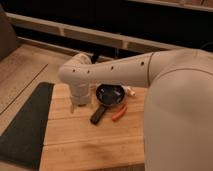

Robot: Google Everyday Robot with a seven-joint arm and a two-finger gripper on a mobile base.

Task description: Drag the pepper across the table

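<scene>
The pepper [119,113] is a small slender orange-red piece lying on the light wooden slatted table [90,145], just right of the handle of a black pan [110,94]. My gripper [81,103] hangs down from the white arm over the table's far left part. It is left of the pan and well apart from the pepper.
A white tube with red markings [131,92] lies at the pan's right side. A dark grey mat [25,125] lies along the table's left edge. My white arm [170,85] fills the right side and hides the table's right part.
</scene>
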